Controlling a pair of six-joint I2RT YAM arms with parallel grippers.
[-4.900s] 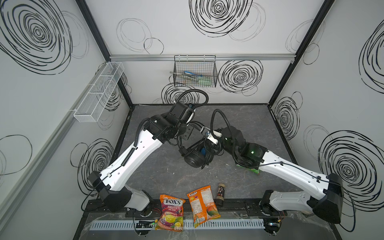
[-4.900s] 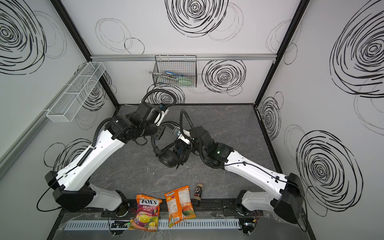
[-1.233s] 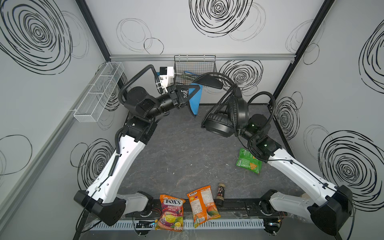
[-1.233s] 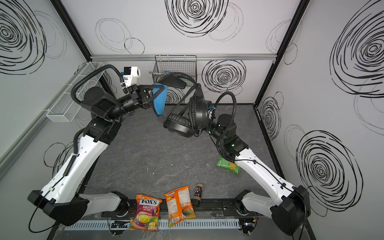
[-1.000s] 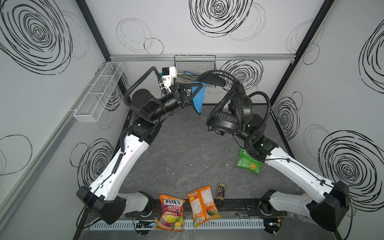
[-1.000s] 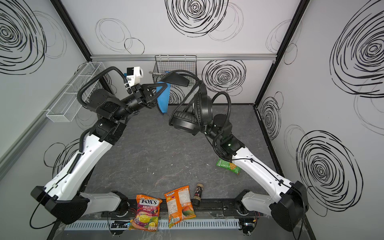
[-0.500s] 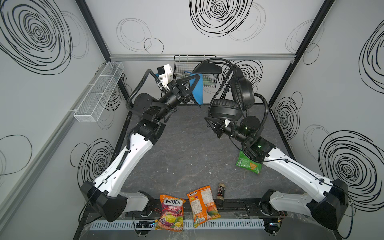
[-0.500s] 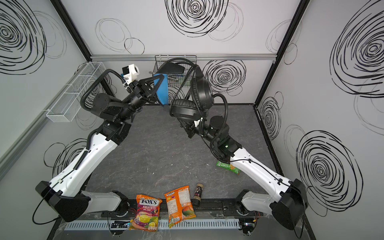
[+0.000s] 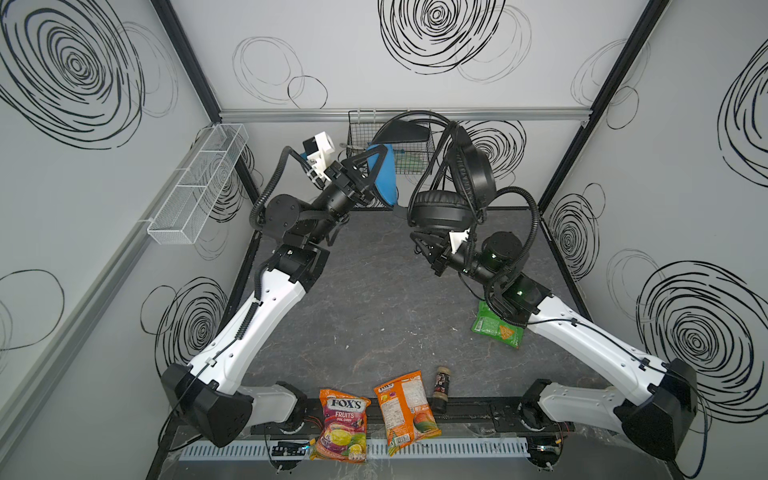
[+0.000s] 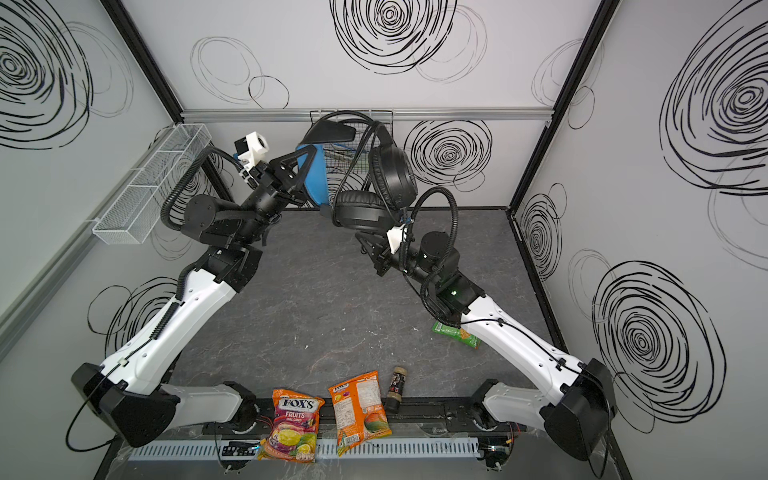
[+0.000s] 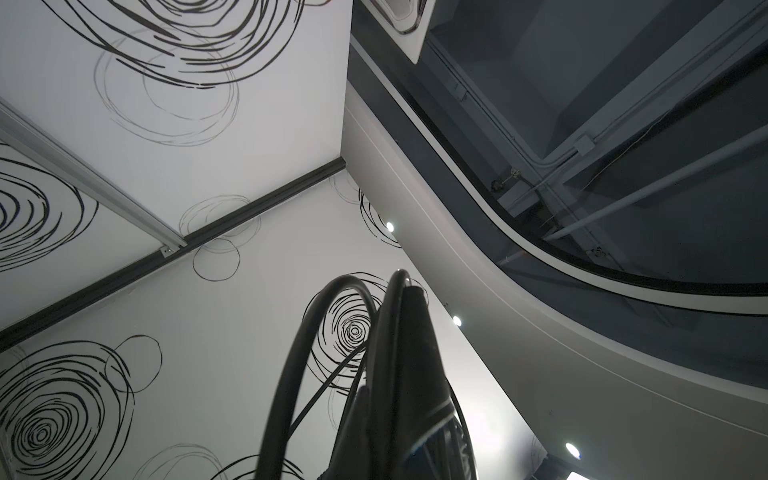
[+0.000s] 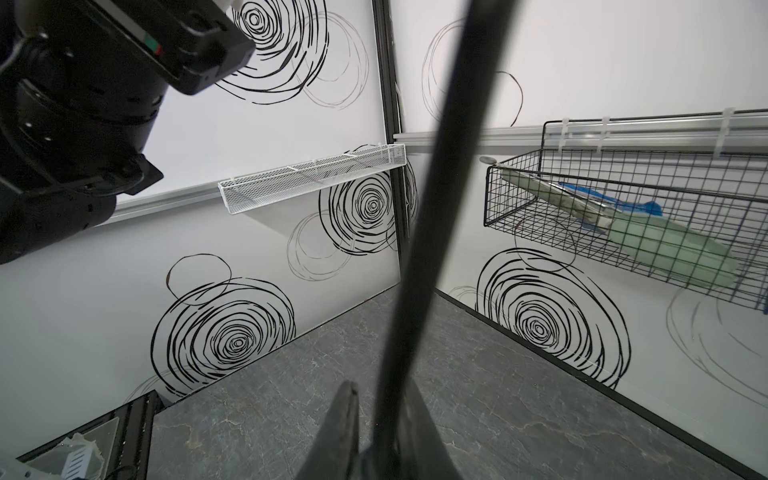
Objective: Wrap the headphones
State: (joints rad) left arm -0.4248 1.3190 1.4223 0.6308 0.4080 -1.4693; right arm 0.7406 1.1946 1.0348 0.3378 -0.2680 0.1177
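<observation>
The black headphones hang in the air in front of the back wall, one cup lying flat above my right gripper, the other cup upright behind it. My left gripper is shut on their blue inner headband, also seen in a top view as the blue band. In the left wrist view the gripper pinches the dark band beside the wire arch. My right gripper sits just under the flat cup. In its wrist view the black cable runs up between the nearly closed fingers of the gripper.
A black wire basket with green and blue items hangs on the back wall right behind the headphones. A white mesh tray is on the left wall. A green packet, a small bottle and two snack bags lie near the front.
Both arms have carried the headphones up and back towards the basket. My right gripper has risen and now sits under the flat cup.
</observation>
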